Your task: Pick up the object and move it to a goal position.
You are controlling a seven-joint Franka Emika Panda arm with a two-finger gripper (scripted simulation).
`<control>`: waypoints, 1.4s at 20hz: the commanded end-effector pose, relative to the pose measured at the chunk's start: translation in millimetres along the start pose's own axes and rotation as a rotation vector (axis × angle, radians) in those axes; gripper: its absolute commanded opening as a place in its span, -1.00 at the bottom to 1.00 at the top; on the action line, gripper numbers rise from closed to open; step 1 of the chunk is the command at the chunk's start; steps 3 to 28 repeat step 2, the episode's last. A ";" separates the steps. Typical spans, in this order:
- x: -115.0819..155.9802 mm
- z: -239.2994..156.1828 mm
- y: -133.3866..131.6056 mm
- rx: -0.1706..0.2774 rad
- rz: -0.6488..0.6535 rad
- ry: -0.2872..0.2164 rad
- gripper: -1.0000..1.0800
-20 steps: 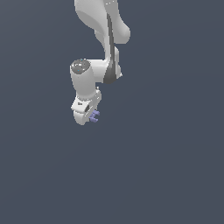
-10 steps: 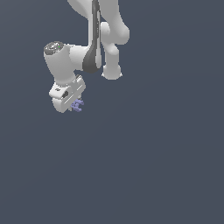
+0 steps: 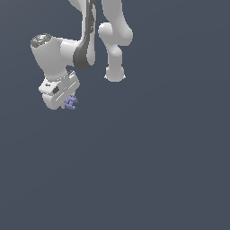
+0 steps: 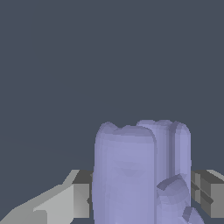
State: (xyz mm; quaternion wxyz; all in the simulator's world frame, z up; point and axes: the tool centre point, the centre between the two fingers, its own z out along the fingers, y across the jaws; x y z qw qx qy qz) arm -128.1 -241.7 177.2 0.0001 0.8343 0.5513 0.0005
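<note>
- Claw (image 3: 68,101) of the white arm sits in the upper part of the exterior view's left, tilted so its tip points down and toward the exterior view's right.
- Lavender-blue object (image 3: 70,103) sits right at that tip, touching the claw and partly covered by the white hand body.
- Only short bars of the object poke out past the claw in the exterior view; its full outline is too small to make out there.
- From the wrist view, the object (image 4: 140,175) fills the middle foreground, showing two rounded upright bars side by side, the nearer one wider in the picture.
- Grey fingers (image 4: 70,199) stand on either side of the object in the wrist view, one on each flank, pressed close against it with no gap visible.
- Claw is closed down onto the object and has it held between its fingers; the opening is just as wide as the piece itself.
- Object hangs in the claw against the plain dark blue-grey background; whether it is clear of any surface cannot be told from the flat backdrop.
- Arm's upper links rise toward the top edge of the exterior view, with a dark band at the joint above the wrist.
</note>
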 end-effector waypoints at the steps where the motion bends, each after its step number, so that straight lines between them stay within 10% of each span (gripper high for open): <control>1: -2.9 -1.4 0.7 0.001 -0.001 0.000 -1.00; 28: -2.9 -1.4 0.8 0.001 -0.001 0.000 -1.00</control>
